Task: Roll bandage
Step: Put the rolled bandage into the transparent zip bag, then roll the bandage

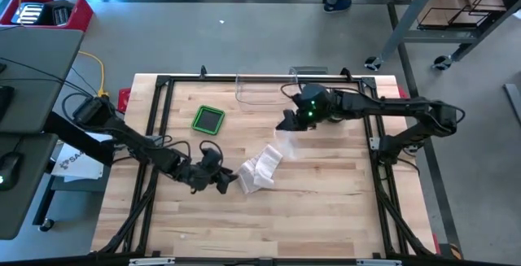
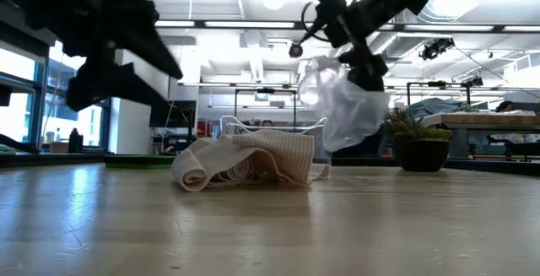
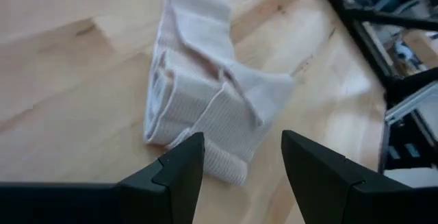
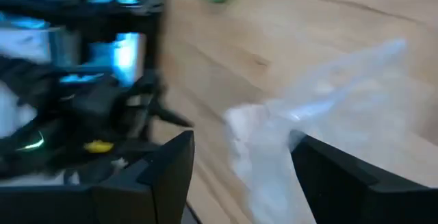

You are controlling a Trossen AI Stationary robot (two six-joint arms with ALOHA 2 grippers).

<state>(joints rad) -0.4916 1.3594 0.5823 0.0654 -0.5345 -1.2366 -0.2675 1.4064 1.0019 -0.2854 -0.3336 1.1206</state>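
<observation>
The bandage [image 1: 260, 168] is lying loosely bunched near the middle of the bench [image 1: 326, 209], not yet rolled, its long axis running diagonally from the near-left end up toward the far right. The left gripper [image 1: 221, 180] is sitting just beside that near-left end, well above the wood, fingers [image 3: 181, 169] standing apart and holding nothing, the gap between them pointing straight at the cloth's folded end. This arm is clearly the nearer one. The right gripper [image 1: 290, 124] is hanging above the bench beyond the far end, apart from the bandage, fingers partly spread with a crumpled clear plastic bag [image 2: 346, 103] loose just below them.
</observation>
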